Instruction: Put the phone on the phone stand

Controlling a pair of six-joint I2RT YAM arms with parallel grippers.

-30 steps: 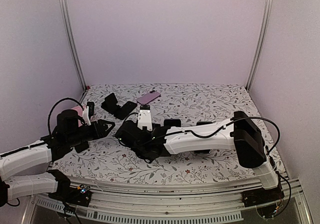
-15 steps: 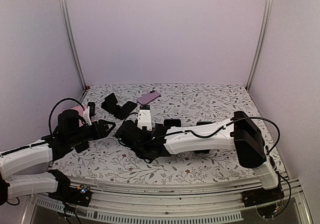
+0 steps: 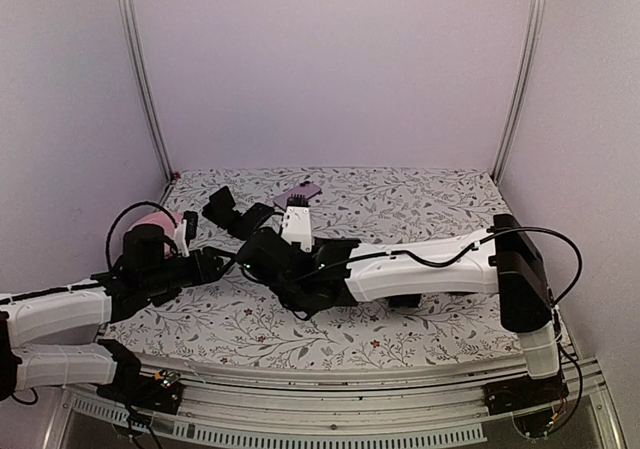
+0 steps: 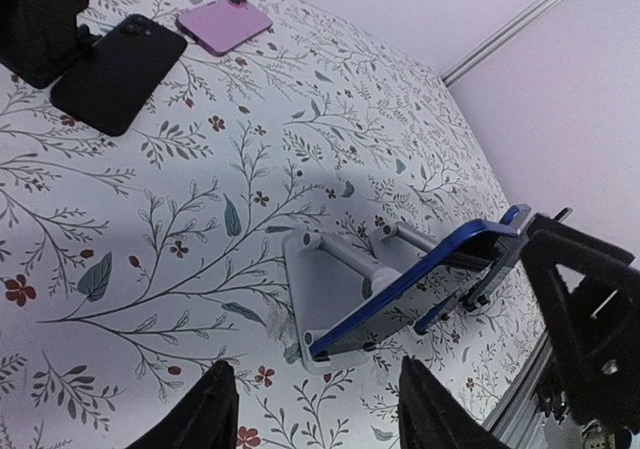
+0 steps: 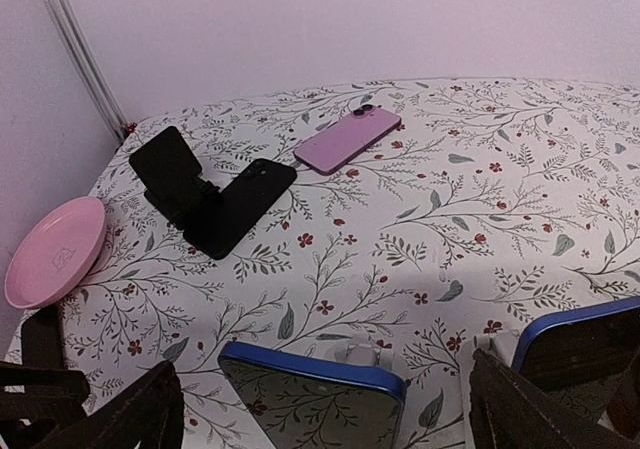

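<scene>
A blue-edged phone (image 4: 400, 289) leans tilted on a pale grey stand (image 4: 318, 299), screen up (image 5: 315, 401). My left gripper (image 4: 325, 414) is open and empty, well above the cloth to the left of the stand. My right gripper (image 5: 335, 419) is open, its fingers (image 5: 120, 419) wide on either side of the phone, not touching it. In the top view the left gripper (image 3: 205, 266) and right gripper (image 3: 258, 259) are close together; the stand is hidden under the right arm. A second blue-edged phone (image 5: 585, 344) stands just to the right.
A black phone (image 5: 245, 204) lies against a black stand (image 5: 175, 174) at the back left, with a pink phone (image 5: 347, 137) flat behind them. A pink plate (image 5: 55, 249) sits at the far left. The enclosure walls close the back and sides.
My right arm has risen a little, and now covers more of the two stands in the top view. My left gripper has moved a little right, towards the right gripper.
</scene>
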